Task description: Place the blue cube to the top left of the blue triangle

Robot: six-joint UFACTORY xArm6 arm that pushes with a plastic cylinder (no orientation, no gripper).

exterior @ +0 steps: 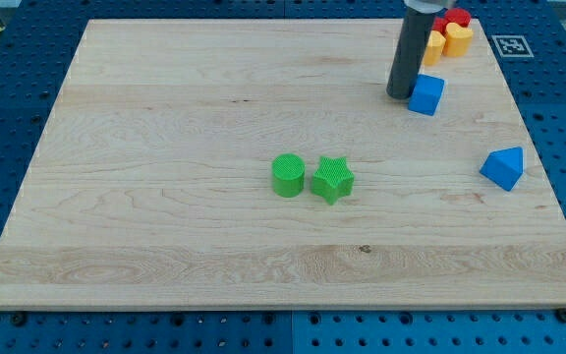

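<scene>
A straight, dark grey cylindrical rod [406, 54] is seen in the upper right of the frame, smooth and matte, cut off by the top edge. Its tip [400, 95] is blunt and round. No cables or markings can be made out.

Blue cube [426, 94], blue triangle [503, 167], green cylinder [288, 175], green star [331, 179].

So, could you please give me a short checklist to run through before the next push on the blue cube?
1. My tip shows in the view: ok.
2. My tip is next to the blue cube, on its left side: ok; actual contact: cannot tell.
3. Blue cube lies to the top left of the blue triangle: ok, though with a wide gap.
4. Board between cube and triangle free of blocks: ok.
5. Yellow block and red block sit close above the cube, at risk if pushed upward: not ok.
</scene>
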